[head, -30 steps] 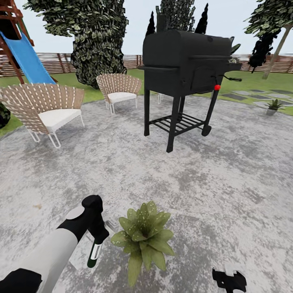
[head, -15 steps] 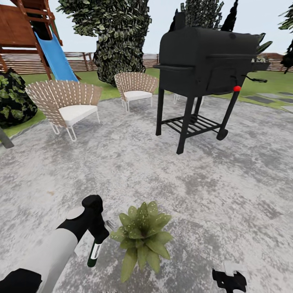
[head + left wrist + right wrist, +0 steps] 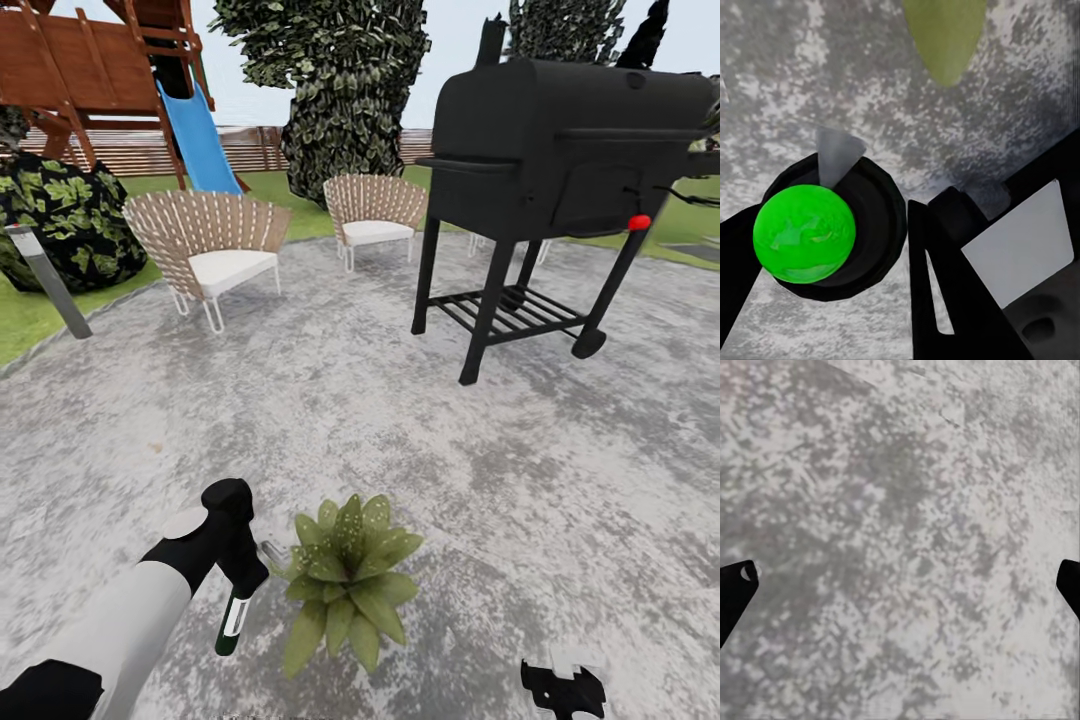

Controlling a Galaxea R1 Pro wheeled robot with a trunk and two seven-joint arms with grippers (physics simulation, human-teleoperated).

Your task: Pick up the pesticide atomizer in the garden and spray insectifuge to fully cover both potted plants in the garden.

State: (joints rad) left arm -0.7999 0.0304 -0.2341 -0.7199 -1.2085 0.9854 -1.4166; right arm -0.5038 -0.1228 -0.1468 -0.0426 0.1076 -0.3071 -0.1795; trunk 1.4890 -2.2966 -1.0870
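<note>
The left gripper (image 3: 232, 572) is clenched around the pesticide atomizer (image 3: 232, 622), which hangs below it with its pale nozzle (image 3: 270, 551) aimed at the potted plant (image 3: 345, 580) just beside it on the grey patio (image 3: 400, 420); whitish specks of insectifuge (image 3: 350, 525) dot the leaves. The right gripper (image 3: 563, 690), well apart beyond the plant, hangs released, fingers spread over bare paving.

No readable text, labels, brands, numbers or signs anywhere in views.
</note>
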